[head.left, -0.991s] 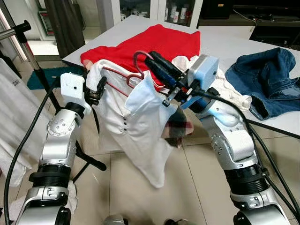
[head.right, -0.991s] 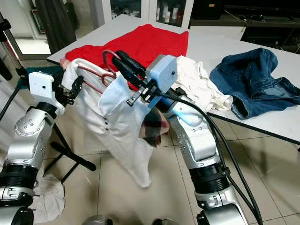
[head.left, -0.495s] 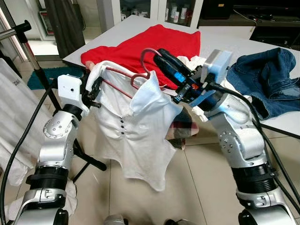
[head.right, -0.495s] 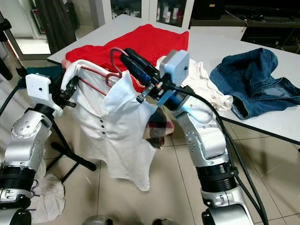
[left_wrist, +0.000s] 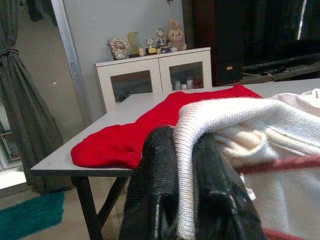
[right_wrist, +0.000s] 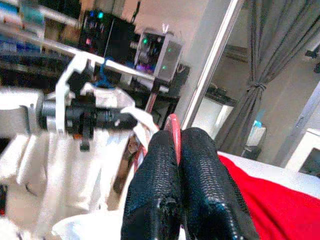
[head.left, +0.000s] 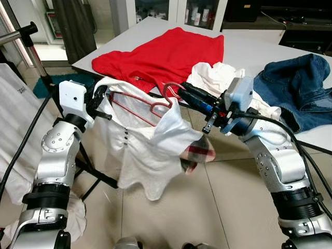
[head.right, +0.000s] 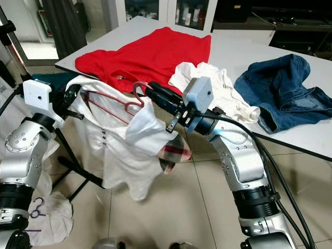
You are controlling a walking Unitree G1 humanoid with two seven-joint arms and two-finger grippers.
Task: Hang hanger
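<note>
One wide white table (head.left: 244, 44) fills the back of the room, standing on a beige tiled floor (head.left: 228, 207). Behind it are white glass-door cabinets (left_wrist: 165, 75) and a dark curtain (left_wrist: 25, 125). A red garment (head.left: 166, 52) lies spread at the table's left corner, a crumpled white cloth (head.left: 218, 78) sits at its front edge, and blue jeans (head.left: 301, 88) lie toward its right edge. A black clothes rack stand (head.left: 31, 57) rises on the left over a teal mat (head.left: 44, 85).

In front of the table, off its surface, hangs a white shirt (head.left: 145, 155) on a red hanger (head.left: 150, 104). The right gripper (head.left: 181, 92) has its fingers pressed together on the hanger's hook. The left gripper (head.left: 101, 96) has its fingers clamped on the shirt's shoulder.
</note>
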